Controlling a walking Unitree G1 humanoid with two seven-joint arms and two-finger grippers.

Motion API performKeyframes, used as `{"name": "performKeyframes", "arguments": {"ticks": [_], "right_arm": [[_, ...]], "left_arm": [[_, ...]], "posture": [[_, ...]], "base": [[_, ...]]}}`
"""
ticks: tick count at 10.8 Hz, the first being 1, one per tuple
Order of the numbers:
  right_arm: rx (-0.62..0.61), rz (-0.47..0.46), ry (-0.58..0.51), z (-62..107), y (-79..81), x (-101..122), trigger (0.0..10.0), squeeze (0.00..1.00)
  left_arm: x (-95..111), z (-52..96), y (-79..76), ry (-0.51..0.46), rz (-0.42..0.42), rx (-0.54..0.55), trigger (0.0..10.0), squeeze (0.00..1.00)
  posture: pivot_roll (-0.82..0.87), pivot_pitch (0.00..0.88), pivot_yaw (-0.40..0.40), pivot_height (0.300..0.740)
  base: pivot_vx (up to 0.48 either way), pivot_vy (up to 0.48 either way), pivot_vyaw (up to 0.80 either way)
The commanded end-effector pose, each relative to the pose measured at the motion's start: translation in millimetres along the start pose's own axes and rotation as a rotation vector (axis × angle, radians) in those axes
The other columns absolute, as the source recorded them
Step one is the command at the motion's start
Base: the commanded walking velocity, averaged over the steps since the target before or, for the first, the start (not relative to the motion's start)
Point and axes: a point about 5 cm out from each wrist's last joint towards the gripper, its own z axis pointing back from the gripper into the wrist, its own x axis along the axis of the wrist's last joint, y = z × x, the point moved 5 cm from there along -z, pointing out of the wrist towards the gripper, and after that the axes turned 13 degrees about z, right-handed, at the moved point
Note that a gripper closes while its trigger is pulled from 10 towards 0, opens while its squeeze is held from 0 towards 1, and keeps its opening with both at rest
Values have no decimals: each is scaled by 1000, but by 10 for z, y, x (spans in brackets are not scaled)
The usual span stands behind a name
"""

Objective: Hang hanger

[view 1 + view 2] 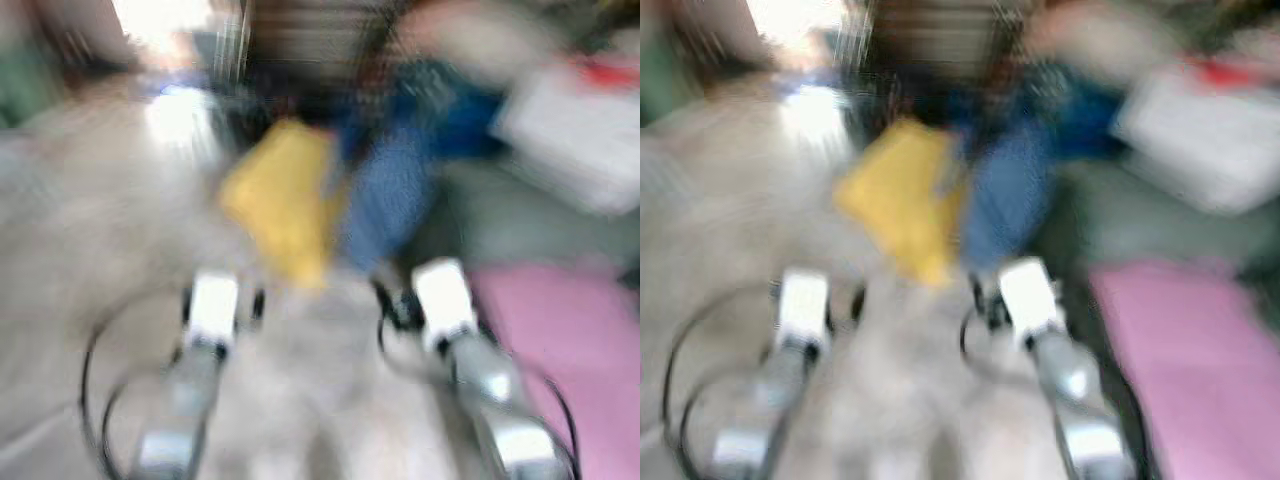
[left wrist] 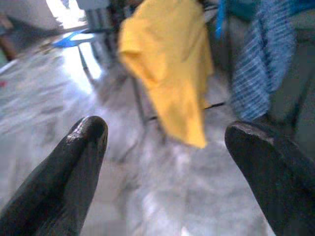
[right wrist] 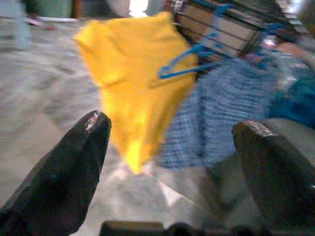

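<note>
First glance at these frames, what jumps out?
A bright yellow shirt hangs straight ahead, over a pale stone floor. Beside it on the robot's right hangs a blue checked cloth, with a blue hanger between them near the top. The left gripper and right gripper both point at the clothes, jaws wide apart and holding nothing.

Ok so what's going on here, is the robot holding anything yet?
Not yet. Both arms are stretched forward with nothing in them: the left gripper and the right gripper are open. Ahead hangs a yellow shirt with a blue hanger at its top, beside a blue checked cloth on a rack. The head views are blurred. A pink cloth lies to the right.
</note>
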Motion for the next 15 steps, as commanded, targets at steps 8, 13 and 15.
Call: {"name": "performKeyframes", "arguments": {"ticks": [8, 13, 15], "right_arm": [[12, -8, -16, 19, 105, 28, 10000, 0], [-38, -80, 14, -4, 26, -22, 10000, 0], [-36, -69, 18, -6, 44, -37, 10000, 0]], "left_arm": [[32, -28, -161, 1, -1, -56, 10000, 0], [-15, -6, -181, 15, -3, -61, 10000, 0], [-40, 8, -159, 21, -6, -56, 10000, 0]], "posture": [[-34, 100, 0, 740], [-19, 89, -11, 740], [-16, 85, -13, 740]], "base": [[0, 0, 800], [0, 0, 480], [0, 0, 0]]}}
